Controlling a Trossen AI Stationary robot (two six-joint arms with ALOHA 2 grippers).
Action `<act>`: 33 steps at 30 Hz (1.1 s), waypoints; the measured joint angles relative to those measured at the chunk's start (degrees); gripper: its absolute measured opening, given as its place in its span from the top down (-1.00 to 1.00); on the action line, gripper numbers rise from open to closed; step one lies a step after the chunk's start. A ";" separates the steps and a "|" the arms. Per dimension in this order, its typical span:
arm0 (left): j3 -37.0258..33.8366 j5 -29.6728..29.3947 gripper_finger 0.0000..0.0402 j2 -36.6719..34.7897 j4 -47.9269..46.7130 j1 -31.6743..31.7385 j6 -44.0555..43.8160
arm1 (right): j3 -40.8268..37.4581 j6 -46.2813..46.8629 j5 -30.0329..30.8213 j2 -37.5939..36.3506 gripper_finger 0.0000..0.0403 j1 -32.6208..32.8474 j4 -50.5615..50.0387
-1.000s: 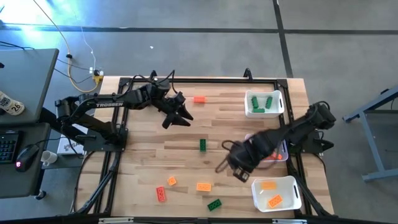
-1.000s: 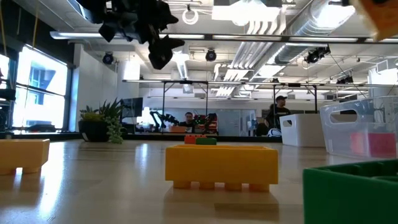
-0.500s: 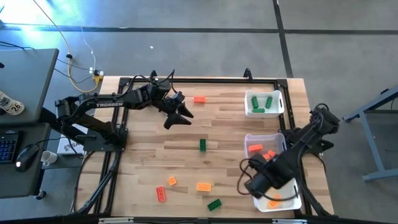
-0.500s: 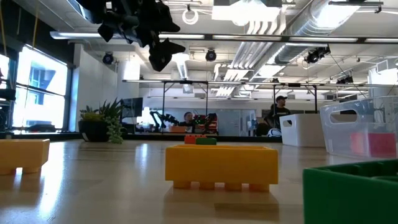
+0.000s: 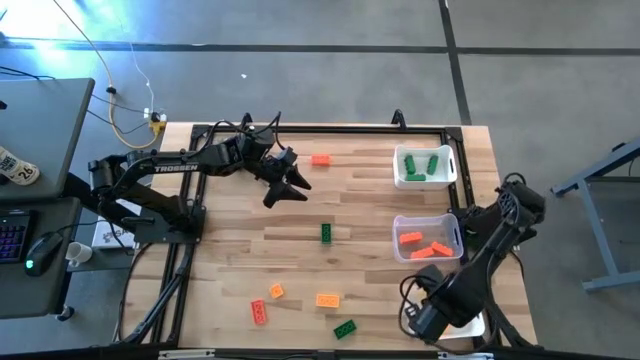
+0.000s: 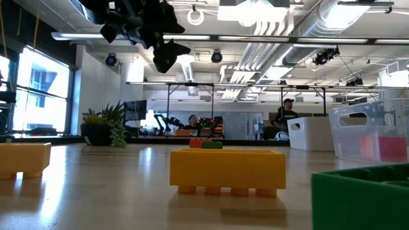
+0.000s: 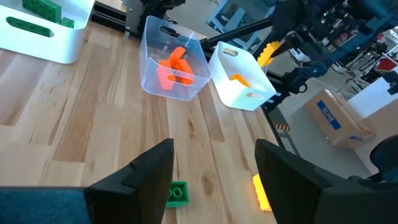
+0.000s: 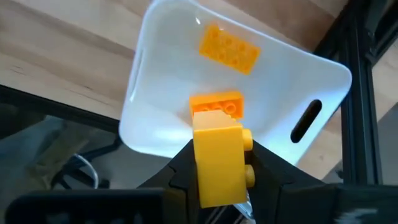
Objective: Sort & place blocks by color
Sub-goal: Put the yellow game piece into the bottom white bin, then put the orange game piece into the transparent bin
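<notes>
My right gripper (image 8: 217,177) is shut on a yellow-orange block (image 8: 216,158) above the white bin (image 8: 155,93) at the table's near right corner, where two yellow-orange blocks (image 8: 229,46) lie. In the high view it (image 5: 422,318) covers most of that bin. My left gripper (image 5: 286,188) hangs open in the air over the far left part of the table (image 7: 214,180). Loose blocks lie flat on the wood: red-orange (image 5: 321,159), green (image 5: 326,233), yellow-orange (image 5: 327,299), red (image 5: 259,312), green (image 5: 345,328). My right gripper pinches the yellow-orange block between its two fingers by the block's studded top and underside. The fingers come from above, pointing down into the bin. The block is lifted clear, its free end (image 8: 216,127) sticking out past the fingertips over the bin's inside.
A white bin with green blocks (image 5: 425,165) stands at the far right, a clear bin with red-orange blocks (image 5: 428,238) at mid right. A small yellow-orange block (image 5: 276,291) lies near the red one. A black frame (image 5: 300,128) borders the table. A potted plant (image 6: 105,128) stands beyond.
My right gripper has carried the yellow-orange block from the middle of the table toward the near right corner and now stands over the white bin, still shut on it. The left arm has kept still.
</notes>
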 joint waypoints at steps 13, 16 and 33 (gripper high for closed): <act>0.00 -3.53 -0.06 0.00 -1.03 -0.02 -0.03 | -0.02 4.86 0.26 1.59 0.17 -0.26 0.09; 0.00 -8.81 -0.06 0.00 -3.28 -0.02 0.00 | -0.02 5.05 4.12 1.59 0.06 -0.44 0.03; 7.03 -21.20 -0.06 -0.02 -31.18 -0.48 11.39 | -0.02 -10.99 30.88 1.59 0.01 -12.74 -2.79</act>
